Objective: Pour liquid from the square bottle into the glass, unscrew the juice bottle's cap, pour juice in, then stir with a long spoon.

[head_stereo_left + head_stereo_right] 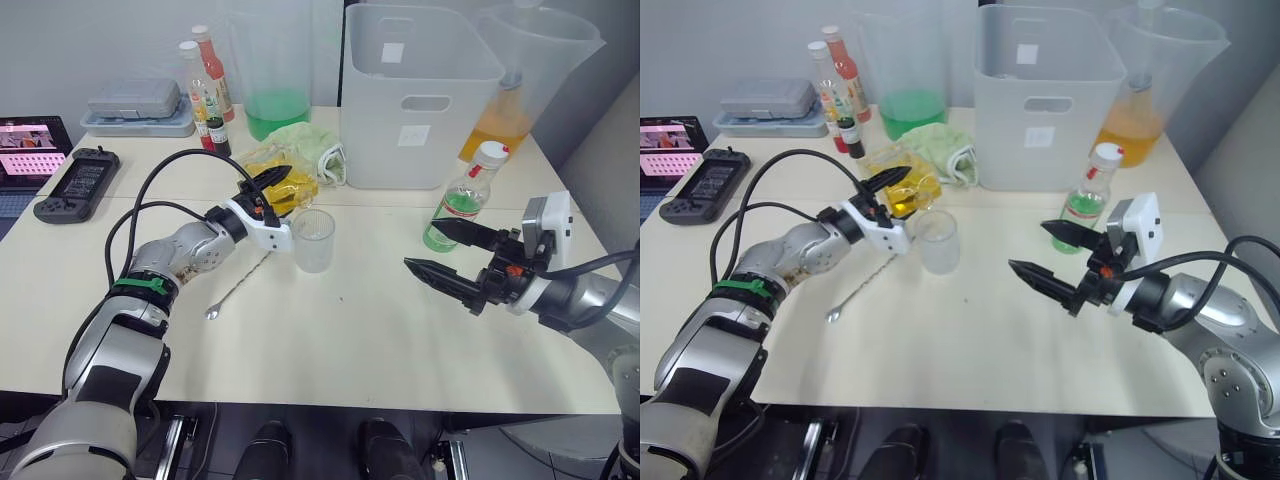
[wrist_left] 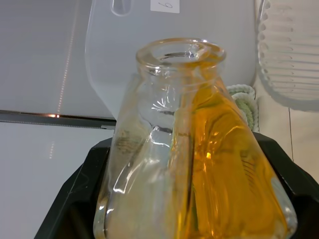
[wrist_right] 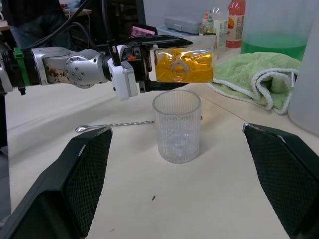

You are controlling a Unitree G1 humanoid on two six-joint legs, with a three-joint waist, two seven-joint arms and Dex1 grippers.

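My left gripper is shut on the square bottle, which holds amber liquid and lies tipped on its side. Its open mouth hangs just above and behind the rim of the glass. The ribbed clear glass stands upright on the table. The long spoon lies flat on the table, left of the glass and under my left forearm. The juice bottle stands upright at the right with its white cap on. My right gripper is open just in front of it, fingers spread and pointing toward the glass.
A white bin stands behind the glass, and a green cloth lies beside the bin. Large pitchers of green and orange liquid stand at the back. At the back left are sauce bottles, a grey case and a handheld console.
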